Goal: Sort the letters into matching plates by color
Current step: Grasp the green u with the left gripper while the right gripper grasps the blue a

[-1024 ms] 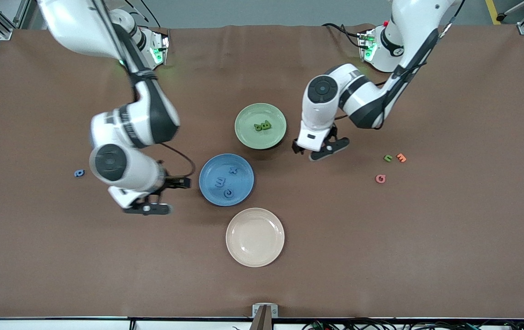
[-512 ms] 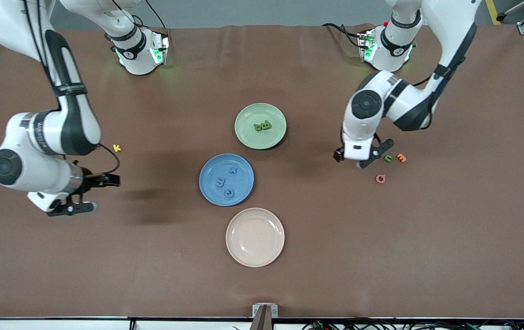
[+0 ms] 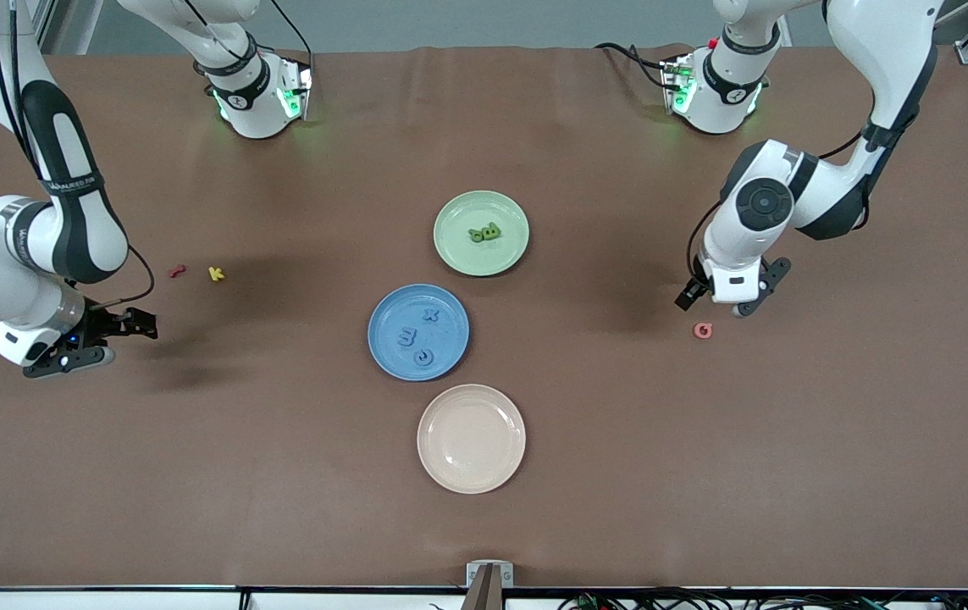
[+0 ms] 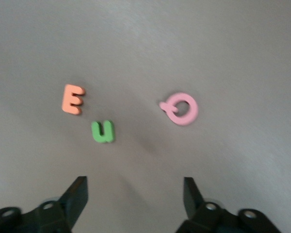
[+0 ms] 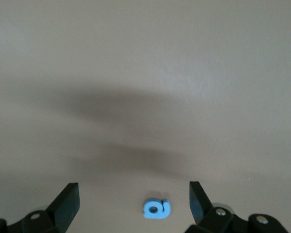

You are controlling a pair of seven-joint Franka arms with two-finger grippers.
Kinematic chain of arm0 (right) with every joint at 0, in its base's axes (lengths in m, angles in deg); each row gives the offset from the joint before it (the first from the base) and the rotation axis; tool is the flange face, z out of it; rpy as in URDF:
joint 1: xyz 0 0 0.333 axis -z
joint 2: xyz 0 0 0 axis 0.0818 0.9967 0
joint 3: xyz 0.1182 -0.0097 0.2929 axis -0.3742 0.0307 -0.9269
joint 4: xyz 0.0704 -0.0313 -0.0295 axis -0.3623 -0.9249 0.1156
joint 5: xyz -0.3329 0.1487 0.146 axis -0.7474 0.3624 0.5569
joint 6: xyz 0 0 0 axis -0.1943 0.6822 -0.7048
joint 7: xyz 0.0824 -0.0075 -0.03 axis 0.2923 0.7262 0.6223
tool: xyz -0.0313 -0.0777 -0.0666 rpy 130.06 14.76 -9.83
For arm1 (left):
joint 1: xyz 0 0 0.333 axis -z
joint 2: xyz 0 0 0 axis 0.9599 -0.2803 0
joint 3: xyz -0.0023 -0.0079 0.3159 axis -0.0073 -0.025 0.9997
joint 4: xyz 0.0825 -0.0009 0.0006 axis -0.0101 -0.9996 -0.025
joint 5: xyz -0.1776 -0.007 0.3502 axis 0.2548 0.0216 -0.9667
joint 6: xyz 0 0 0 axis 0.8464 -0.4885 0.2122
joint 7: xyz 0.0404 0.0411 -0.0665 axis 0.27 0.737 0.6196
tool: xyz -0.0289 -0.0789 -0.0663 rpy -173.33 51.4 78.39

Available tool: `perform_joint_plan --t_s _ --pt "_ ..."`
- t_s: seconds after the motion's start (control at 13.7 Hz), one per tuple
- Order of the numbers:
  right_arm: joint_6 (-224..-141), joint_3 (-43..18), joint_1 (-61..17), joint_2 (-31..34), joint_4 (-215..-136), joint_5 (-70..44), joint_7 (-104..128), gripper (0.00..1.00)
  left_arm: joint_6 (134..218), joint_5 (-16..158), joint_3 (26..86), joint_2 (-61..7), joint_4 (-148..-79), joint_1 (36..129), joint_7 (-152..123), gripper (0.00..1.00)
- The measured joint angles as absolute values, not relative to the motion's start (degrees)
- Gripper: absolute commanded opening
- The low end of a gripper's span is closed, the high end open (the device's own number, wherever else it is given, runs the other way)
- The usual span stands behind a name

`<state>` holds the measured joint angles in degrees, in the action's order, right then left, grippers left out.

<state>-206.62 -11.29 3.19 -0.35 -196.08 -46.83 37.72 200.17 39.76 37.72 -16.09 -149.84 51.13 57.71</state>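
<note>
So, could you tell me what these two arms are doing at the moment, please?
They are sorting foam letters by color. The blue plate holds three blue letters and the green plate has green letters. The left gripper, open, hangs over a green U lying beside an orange E and a pink Q. The right gripper, also open, hangs over a loose blue letter at its end of the table. The cream plate is empty.
</note>
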Motion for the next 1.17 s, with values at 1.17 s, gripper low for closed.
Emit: perform_joint_plan --t_s 1.17 --pt "-214.93 -11.45 6.67 4.72 -201.66 -46.83 43.26 1.0 208.23 33.52 37.73 -21.2 -153.92 42.27 57.69 0.64"
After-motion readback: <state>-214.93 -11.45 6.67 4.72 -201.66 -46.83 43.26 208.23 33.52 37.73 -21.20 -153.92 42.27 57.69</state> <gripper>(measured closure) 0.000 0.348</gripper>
